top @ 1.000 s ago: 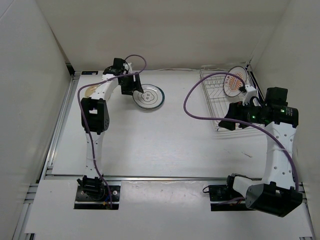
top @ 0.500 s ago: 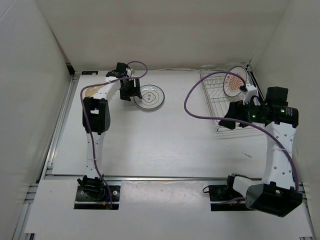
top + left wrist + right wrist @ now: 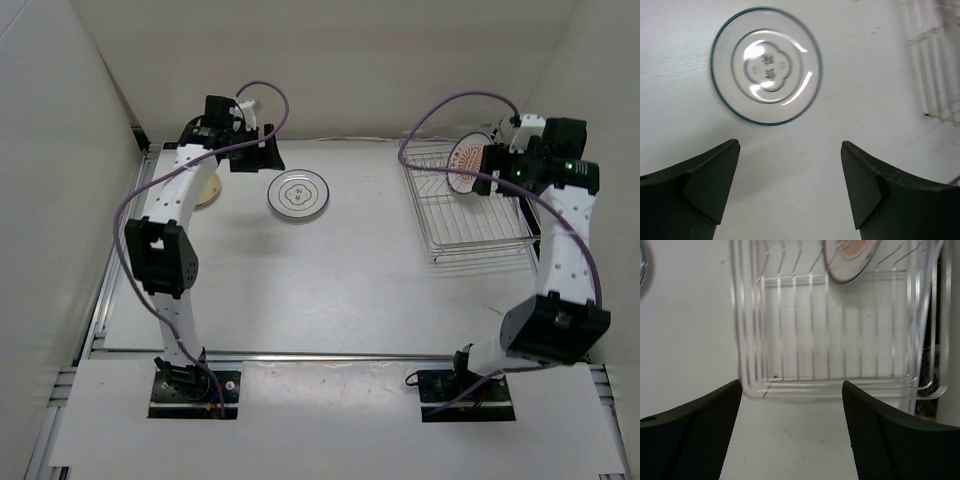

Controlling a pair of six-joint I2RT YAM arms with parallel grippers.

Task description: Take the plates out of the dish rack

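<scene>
The white plate with a dark rim and a lettered centre (image 3: 298,193) lies flat on the table; it also shows in the left wrist view (image 3: 767,65). My left gripper (image 3: 265,158) (image 3: 790,145) is open and empty, raised above the table just near of that plate. The tan plate (image 3: 208,190) lies at the far left, partly hidden by the left arm. The plate with the orange-red centre (image 3: 468,163) (image 3: 850,255) stands upright at the far end of the dish rack (image 3: 470,215) (image 3: 835,389). My right gripper (image 3: 487,175) (image 3: 792,385) is open and empty, held high over the rack.
White walls close in the table on the left, back and right. A metal rail (image 3: 118,250) runs along the left edge. The right arm's purple cable (image 3: 440,108) loops above the rack. The rack's blurred edge shows at the right of the left wrist view (image 3: 935,60).
My left gripper has lifted up and back from the lettered plate, which stays flat on the table. My right arm has swung from the rack's near corner toward its far end.
</scene>
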